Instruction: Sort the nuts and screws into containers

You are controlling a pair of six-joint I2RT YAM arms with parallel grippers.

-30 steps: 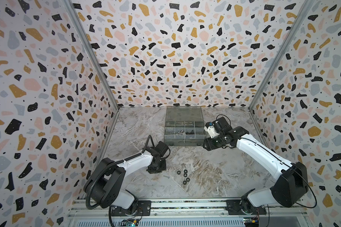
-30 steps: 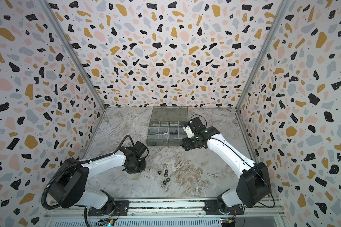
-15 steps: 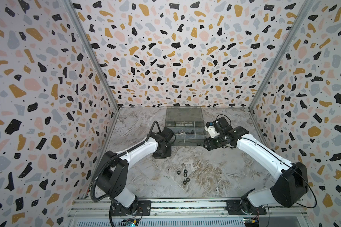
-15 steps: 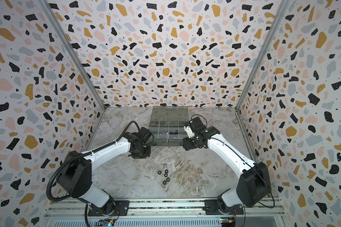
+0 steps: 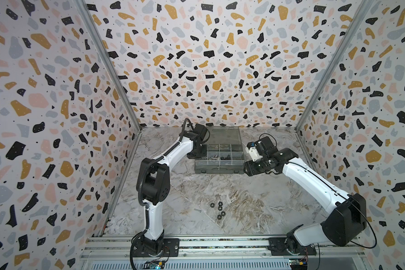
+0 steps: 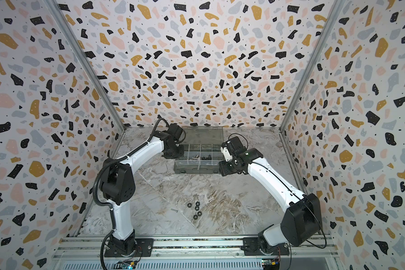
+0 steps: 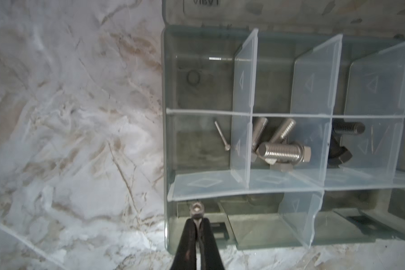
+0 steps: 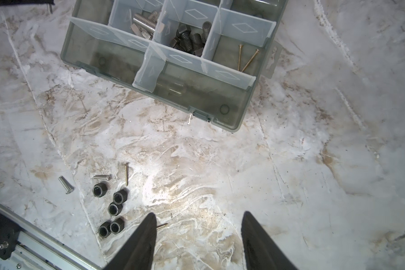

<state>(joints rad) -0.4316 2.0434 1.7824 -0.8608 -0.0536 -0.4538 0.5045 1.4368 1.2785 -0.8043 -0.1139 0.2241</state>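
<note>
1. Left pincer (image 7: pixel 198 222) is clenched on a small silver screw (image 7: pixel 197 209) above the organiser box's (image 7: pixel 197 98) corner container; only the left wrist view shows this.
2. Neighbouring containers hold silver bolts (image 7: pixel 281 149).
3. Right pincer (image 8: pixel 199 216) gapes, holding nothing, above the tabletop (image 8: pixel 290 163).
4. In both top views the nuts (image 5: pixel 218 210) lie loose at lower centre, and the left arm (image 5: pixel 171 154) hides the box's left end.

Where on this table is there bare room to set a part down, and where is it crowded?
Free: the marble table between the organiser box and the nuts, and from the nuts toward the right arm. Crowded: around the nuts, among loose screws.
</note>
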